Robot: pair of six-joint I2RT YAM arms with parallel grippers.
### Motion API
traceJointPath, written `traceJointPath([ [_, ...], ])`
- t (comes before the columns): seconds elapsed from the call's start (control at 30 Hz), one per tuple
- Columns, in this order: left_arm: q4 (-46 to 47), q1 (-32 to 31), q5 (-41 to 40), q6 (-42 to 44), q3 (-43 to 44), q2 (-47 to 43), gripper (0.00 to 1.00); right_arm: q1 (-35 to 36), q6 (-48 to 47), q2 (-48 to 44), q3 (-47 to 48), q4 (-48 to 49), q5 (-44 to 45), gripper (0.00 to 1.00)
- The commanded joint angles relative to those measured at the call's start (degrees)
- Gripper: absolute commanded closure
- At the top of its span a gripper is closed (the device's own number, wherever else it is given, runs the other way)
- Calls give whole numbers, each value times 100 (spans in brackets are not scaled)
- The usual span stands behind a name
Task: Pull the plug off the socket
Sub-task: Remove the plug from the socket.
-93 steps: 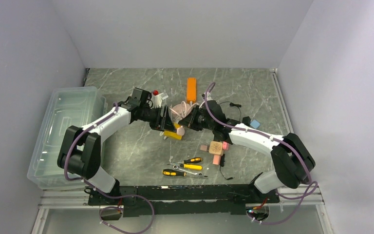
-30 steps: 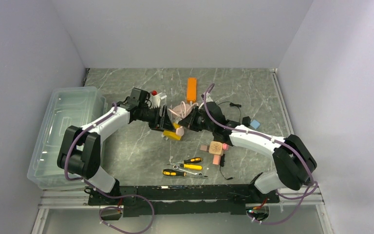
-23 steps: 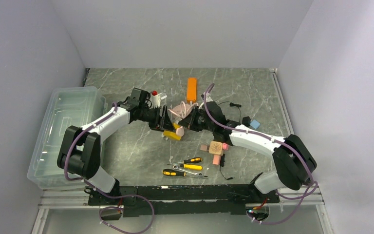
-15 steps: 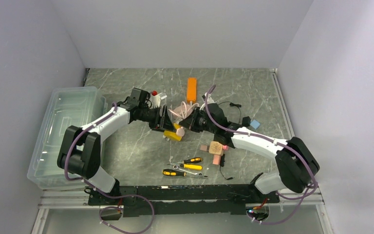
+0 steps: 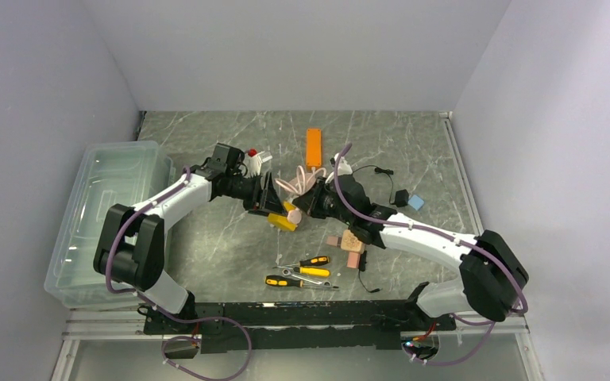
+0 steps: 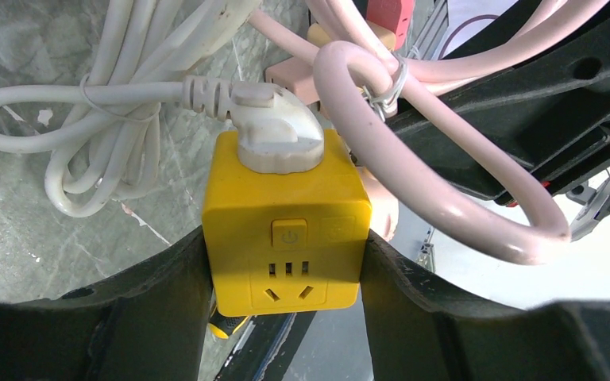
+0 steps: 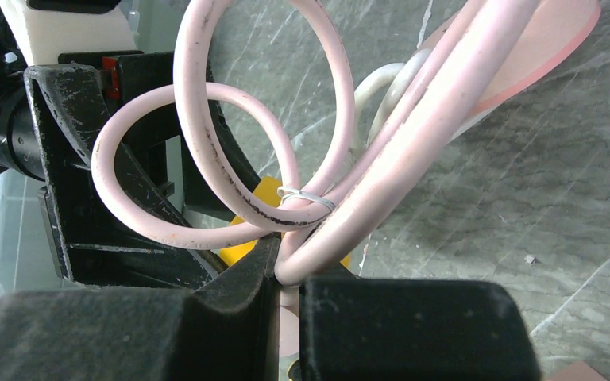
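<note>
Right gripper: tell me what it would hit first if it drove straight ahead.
Probably the yellow socket cube, just beyond the pink cable it holds; the left gripper clamping the cube sits close behind. Depth is uncertain.

Robotics lab test cell. Plain white walls (image 5: 286, 48) enclose a marble-pattern counter (image 5: 206, 238). Two robot arms (image 5: 171, 202) are bolted to a black rail (image 5: 302, 317). A clear storage bin (image 5: 103, 206) and screwdrivers (image 5: 306, 266) lie about.

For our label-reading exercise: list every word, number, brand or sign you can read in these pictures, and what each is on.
Power sign, a circle with a stroke: on the button of the socket.
Mark beside it: too faint to read.
No words, brands or numbers are readable.
</note>
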Motion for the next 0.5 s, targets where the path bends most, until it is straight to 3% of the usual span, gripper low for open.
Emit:
traceJointPath([
  [0.0, 89, 446, -438, 30, 121, 41, 100, -304, -467, -102, 223, -466, 68, 100],
  [0.27, 146, 437, -227, 115, 126, 0, 100, -800, -411, 481, 572, -501, -694, 100],
  [0.47, 43, 437, -485, 152, 166, -25, 100, -796, -335, 465, 534, -362, -764, 100],
])
